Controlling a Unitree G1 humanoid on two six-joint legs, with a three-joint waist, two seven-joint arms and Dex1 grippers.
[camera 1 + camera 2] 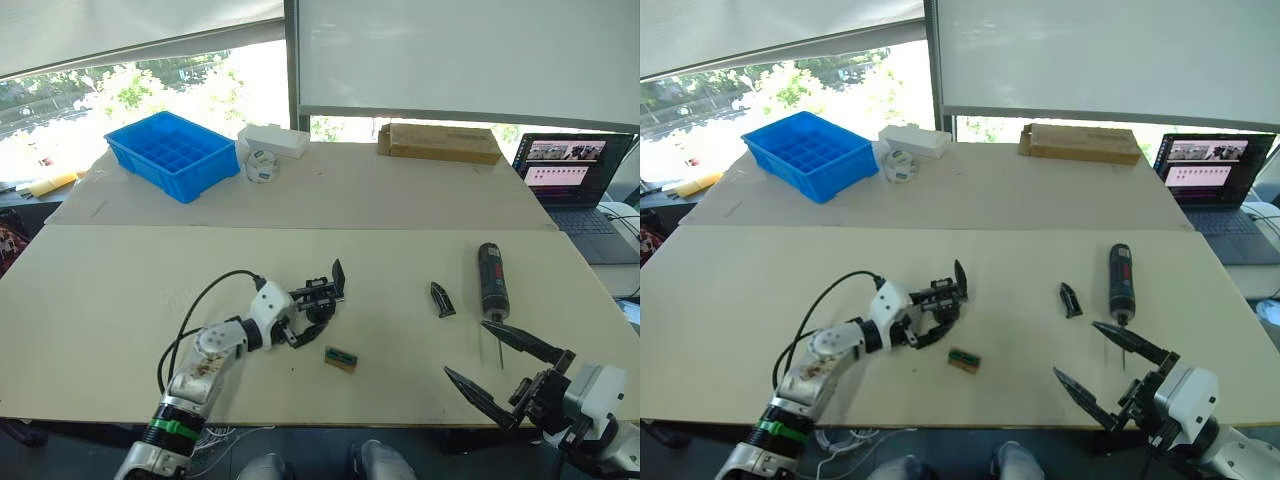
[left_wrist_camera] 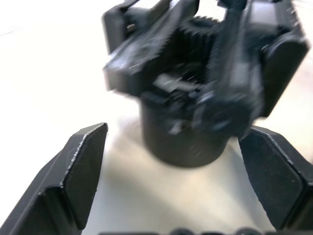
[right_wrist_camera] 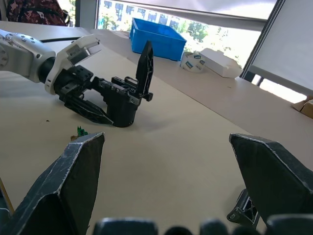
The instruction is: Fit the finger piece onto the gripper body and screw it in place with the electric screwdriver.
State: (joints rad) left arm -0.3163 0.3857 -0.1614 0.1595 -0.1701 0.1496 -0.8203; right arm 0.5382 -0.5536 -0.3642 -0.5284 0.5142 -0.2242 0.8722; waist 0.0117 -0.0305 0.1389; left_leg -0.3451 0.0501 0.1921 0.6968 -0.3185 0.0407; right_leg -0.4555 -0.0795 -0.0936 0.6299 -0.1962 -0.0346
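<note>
The left tool (image 1: 318, 312) straddles the gripper body (image 1: 322, 296) mid-bench, fingers apart. The right tool (image 1: 497, 364) gapes empty near the screwdriver (image 1: 491, 279). Steady the body first, then fetch the finger piece (image 1: 441, 298) lying just beside the screwdriver.

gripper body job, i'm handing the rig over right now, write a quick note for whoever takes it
Left hand: open, fingers on either side of the gripper body, which stands on the table with its one finger pointing up. Not clamped yet, as far as the left wrist view shows.
Right hand: open and empty, raised over the table's near edge, just short of the screwdriver's tip.
Finger piece: lying loose on the table, left of the electric screwdriver, which lies flat.
Done: nothing fitted or screwed.
Left: grip the body, pick up the finger piece, seat it, then drive the screw.
</note>
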